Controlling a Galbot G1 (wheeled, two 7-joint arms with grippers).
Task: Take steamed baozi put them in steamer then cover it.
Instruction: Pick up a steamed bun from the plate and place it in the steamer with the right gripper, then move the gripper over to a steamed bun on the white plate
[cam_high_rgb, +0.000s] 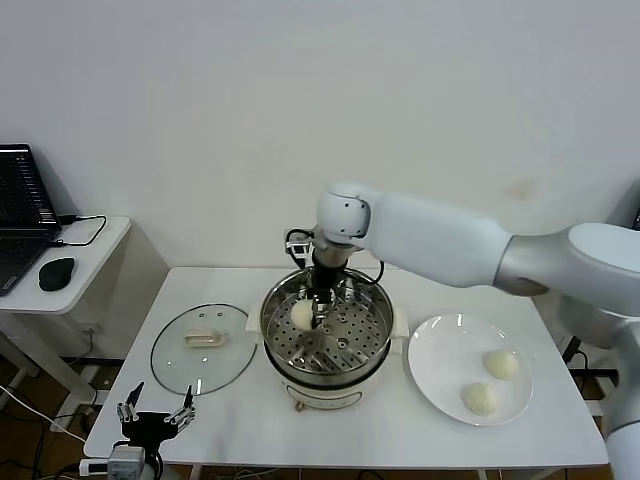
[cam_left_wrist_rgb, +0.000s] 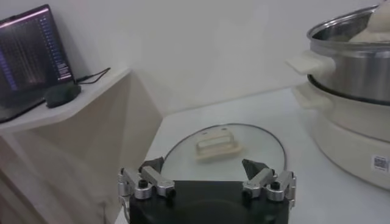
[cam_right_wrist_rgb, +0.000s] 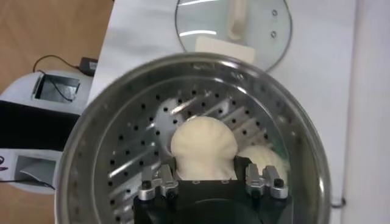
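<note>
While the left gripper (cam_high_rgb: 153, 414) hangs idle at the table's (cam_high_rgb: 250, 430) near-left corner, fingers spread wide and empty, the cover (cam_high_rgb: 203, 348) lies flat on the table just beyond it, handle up, beside the steamer (cam_high_rgb: 327, 340) and not yet on it. Centre: right gripper (cam_right_wrist_rgb: 213, 181) reaches down into the steamer, fingers closed on a baozi (cam_right_wrist_rgb: 203, 146) held just over the perforated tray. A second baozi (cam_right_wrist_rgb: 263, 162) sits on the tray close beside it, partly hidden by the gripper. Right: plate (cam_high_rgb: 430, 350) next to the steamer carries two more baozi (cam_high_rgb: 500, 364) (cam_high_rgb: 480, 398), side by side, untouched. Judgement: roughly halfway. One bun delivered, one about to be set down; two left to fetch from the plate, then the cover to be lifted onto the steamer. Release of the held bun not yet seen.
</note>
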